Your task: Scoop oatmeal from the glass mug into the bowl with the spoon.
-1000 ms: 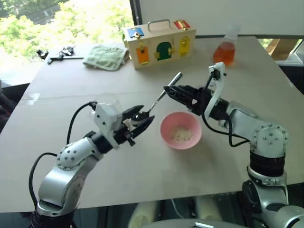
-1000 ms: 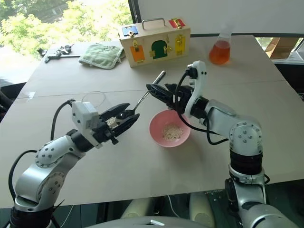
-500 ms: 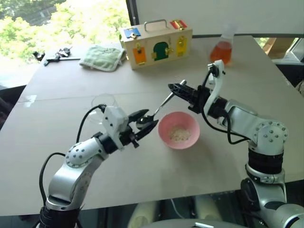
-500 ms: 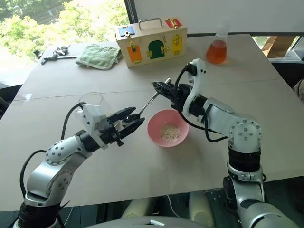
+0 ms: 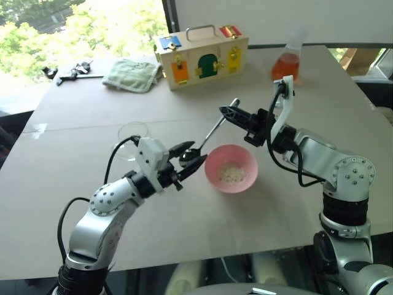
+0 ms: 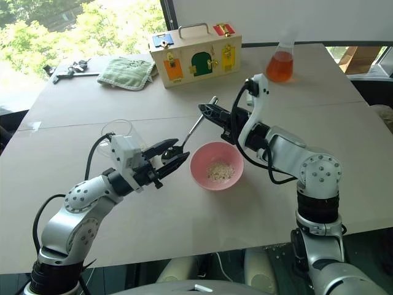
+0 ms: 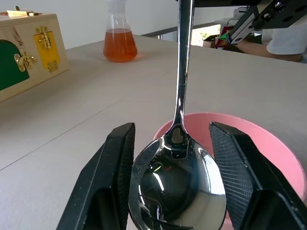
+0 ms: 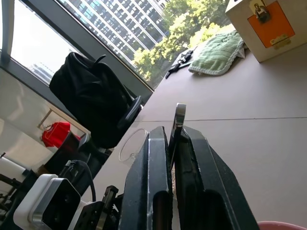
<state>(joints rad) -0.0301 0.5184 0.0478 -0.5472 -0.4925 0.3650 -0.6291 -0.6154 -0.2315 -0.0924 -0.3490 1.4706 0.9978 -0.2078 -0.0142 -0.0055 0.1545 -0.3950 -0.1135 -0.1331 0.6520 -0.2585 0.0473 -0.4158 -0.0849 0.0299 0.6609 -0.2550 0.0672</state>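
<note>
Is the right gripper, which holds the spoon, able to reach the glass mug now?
Probably not yet: the left gripper grips the spoon bowl and sits between the right gripper and the mug.

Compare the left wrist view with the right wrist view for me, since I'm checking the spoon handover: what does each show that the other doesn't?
Left wrist view: the spoon's empty scoop between the left gripper's fingers, an orange flask.

Right wrist view: the right gripper shut on the handle end, the glass mug, a green cloth, a black bag.

Both: the spoon, pink bowl, wooden box, table.
</note>
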